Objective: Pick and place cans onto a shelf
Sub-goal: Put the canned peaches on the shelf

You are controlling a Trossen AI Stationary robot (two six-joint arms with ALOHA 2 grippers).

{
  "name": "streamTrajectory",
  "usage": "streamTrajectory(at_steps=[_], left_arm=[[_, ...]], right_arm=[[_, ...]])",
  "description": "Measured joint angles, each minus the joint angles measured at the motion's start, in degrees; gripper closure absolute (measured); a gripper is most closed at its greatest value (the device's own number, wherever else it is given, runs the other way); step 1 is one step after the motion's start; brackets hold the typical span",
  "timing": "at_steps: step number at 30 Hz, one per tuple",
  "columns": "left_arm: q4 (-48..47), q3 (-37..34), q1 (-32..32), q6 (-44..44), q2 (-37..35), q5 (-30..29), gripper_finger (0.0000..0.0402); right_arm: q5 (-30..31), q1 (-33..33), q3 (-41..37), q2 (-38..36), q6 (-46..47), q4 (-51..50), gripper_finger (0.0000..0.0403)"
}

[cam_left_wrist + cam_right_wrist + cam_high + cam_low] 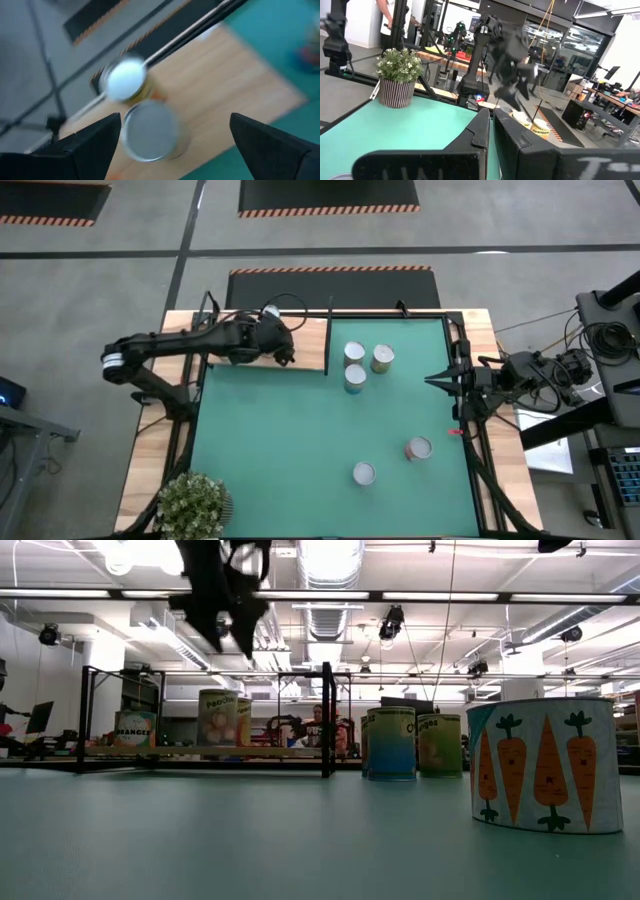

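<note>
Cans, loose: three are being kept in a tight cluster (356,364) on the green mat (300,460) just beside the shelf's inner edge, two side by side and one teal-sided in front. Two more are being kept well apart from these, near the mat's front right: one (418,448) with a reddish side, one (364,473) with a pale top.

Cans, shelved: two (140,107) are being seen in the left wrist view, standing touching or nearly so on the shelf (305,345), a light-wood board lying at the table's far left corner.

Left gripper (285,352): is being held above the shelf, over the shelved cans, fingers (90,145) spread wide and holding nothing.

Right gripper (432,380): is being held at the mat's right edge, fingers pressed together, empty.

Potted plant (192,505): is being kept at the table's front left corner.
</note>
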Motion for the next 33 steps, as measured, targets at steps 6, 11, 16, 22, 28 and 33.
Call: streamTrajectory(at_steps=[6, 11, 16, 22, 28, 33], left_arm=[[0.8, 1.0, -3.0, 2.3, -0.3, -0.9, 0.0061], [-0.2, -5.6, -2.7, -0.8, -1.7, -0.4, 0.0124], [1.7, -10.6, -1.2, -3.1, -4.8, -0.4, 0.0237], [4.2, -10.5, -1.0, 0.6, -9.1, 0.6, 0.0379], [7.3, -13.1, 1.7, 3.5, -11.0, 3.1, 0.0389], [10.8, -16.1, 4.2, 4.9, -10.3, 5.9, 0.0400]], right_arm=[[0.0, 0.0, 0.0, 0.0, 0.1, 0.0, 0.0390], [0.0, 0.0, 0.0, 0.0, 0.1, 0.0, 0.0390], [0.0, 0.0, 0.0, 0.2, -0.3, 0.0, 0.0390], [0.0, 0.0, 0.0, 0.2, -0.6, 0.0, 0.0390], [0.0, 0.0, 0.0, 0.2, -0.6, 0.0, 0.0390], [0.0, 0.0, 0.0, 0.3, -0.6, 0.0, 0.0390]])
